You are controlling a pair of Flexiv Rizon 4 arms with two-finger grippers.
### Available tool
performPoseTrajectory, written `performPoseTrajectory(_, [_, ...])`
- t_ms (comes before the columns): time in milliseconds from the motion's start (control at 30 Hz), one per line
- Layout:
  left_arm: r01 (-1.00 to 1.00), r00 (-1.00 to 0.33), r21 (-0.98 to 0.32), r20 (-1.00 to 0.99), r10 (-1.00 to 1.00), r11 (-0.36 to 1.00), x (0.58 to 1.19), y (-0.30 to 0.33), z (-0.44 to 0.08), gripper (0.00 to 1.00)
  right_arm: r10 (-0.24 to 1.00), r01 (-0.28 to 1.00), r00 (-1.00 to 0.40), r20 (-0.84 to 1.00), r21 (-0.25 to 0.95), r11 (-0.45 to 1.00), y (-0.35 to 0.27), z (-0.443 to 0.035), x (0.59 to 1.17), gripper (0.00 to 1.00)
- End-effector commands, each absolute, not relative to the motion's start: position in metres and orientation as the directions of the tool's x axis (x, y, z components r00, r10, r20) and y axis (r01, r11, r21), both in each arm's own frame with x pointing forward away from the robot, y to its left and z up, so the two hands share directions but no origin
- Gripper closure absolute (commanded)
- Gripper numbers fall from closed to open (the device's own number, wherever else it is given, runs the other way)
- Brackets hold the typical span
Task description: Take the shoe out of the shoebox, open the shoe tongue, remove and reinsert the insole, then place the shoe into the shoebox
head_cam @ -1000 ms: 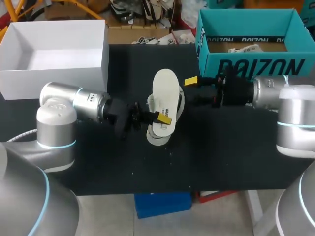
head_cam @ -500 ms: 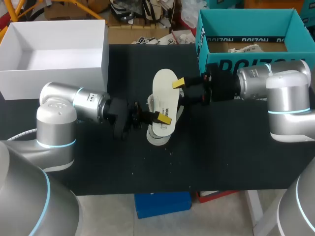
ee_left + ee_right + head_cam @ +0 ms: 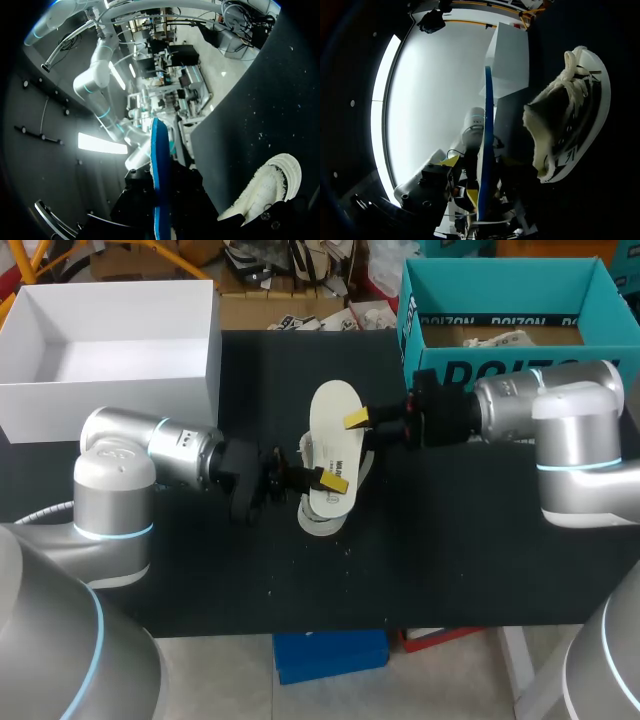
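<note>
One insole (image 3: 335, 425) is held flat over the shoe (image 3: 322, 518) lying mid-way across the bench (image 3: 450, 540) — left pincer (image 3: 330, 480) clamped on its near end, probably to aim it back inside; right pincer (image 3: 358, 420) at its far edge, likely steadying — closure not discernible.

The black table (image 3: 450, 560) holds three things. A white box (image 3: 110, 405) sits at about 10 o'clock, at the far corner. A teal box (image 3: 470, 358) sits at about 2 o'clock, at the other far corner. A white shoe (image 3: 320, 522) lies in the middle. Tiny white specks (image 3: 348, 548) dot the table just past the shoe, toward 6 o'clock.
</note>
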State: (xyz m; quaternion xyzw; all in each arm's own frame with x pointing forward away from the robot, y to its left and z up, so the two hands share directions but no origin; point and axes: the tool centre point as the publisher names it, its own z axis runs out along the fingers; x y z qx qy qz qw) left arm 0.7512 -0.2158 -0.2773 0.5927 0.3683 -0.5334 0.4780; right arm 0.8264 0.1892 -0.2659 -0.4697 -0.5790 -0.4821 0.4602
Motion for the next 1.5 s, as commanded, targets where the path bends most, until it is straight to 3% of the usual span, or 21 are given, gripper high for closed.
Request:
performPoseTrajectory(33, [0.947,0.163,0.176,-0.984,-0.072,-0.270,0.751,-0.217,-0.278,1.00,0.098,0.987,-0.133,0.986,0.123,0.101,0.194,-0.270,0.831,0.61])
performPoseTrajectory(100, [0.947,0.163,0.176,-0.984,-0.072,-0.270,0.751,-0.217,-0.278,1.00,0.099,0.987,-0.129,0.987,0.119,0.103,0.194,-0.270,0.832,0.69])
performPoseTrajectory(133, [0.947,0.163,0.176,-0.984,-0.072,-0.270,0.751,-0.217,-0.278,1.00,0.101,0.988,-0.124,0.987,0.114,0.106,0.195,-0.271,0.832,0.80])
performPoseTrajectory(167, [0.947,0.163,0.176,-0.984,-0.072,-0.270,0.751,-0.217,-0.278,1.00,0.101,0.988,-0.121,0.987,0.111,0.107,0.195,-0.272,0.832,1.00])
performPoseTrajectory(500, [0.950,0.167,0.168,-0.986,-0.025,-0.263,0.750,-0.216,-0.276,1.00,0.105,0.989,-0.114,0.988,0.102,0.110,0.196,-0.273,0.831,1.00])
performPoseTrajectory(567, [0.953,0.151,0.144,-0.989,0.006,-0.265,0.750,-0.214,-0.271,0.00,0.105,0.989,-0.114,0.988,0.102,0.110,0.196,-0.273,0.831,1.00])
performPoseTrajectory(800, [0.960,0.146,0.060,-0.940,0.309,-0.272,0.742,-0.186,-0.252,0.00,0.105,0.989,-0.114,0.988,0.102,0.110,0.196,-0.273,0.831,1.00])
performPoseTrajectory(1067, [0.943,0.220,-0.022,-0.709,0.670,-0.333,0.729,-0.148,-0.231,0.00,0.105,0.989,-0.114,0.988,0.102,0.110,0.196,-0.273,0.831,1.00])
performPoseTrajectory(1200, [0.932,0.331,0.026,-0.471,0.818,-0.362,0.726,-0.148,-0.221,0.00,0.105,0.989,-0.114,0.988,0.102,0.110,0.196,-0.273,0.831,1.00])
performPoseTrajectory(1333, [0.901,0.408,0.194,-0.077,0.909,-0.388,0.726,-0.156,-0.207,0.00,0.105,0.989,-0.114,0.988,0.102,0.110,0.196,-0.273,0.831,1.00])
performPoseTrajectory(1500, [0.901,0.408,0.194,-0.077,0.909,-0.388,0.726,-0.156,-0.207,0.00,0.105,0.989,-0.114,0.988,0.102,0.110,0.196,-0.273,0.831,1.00])
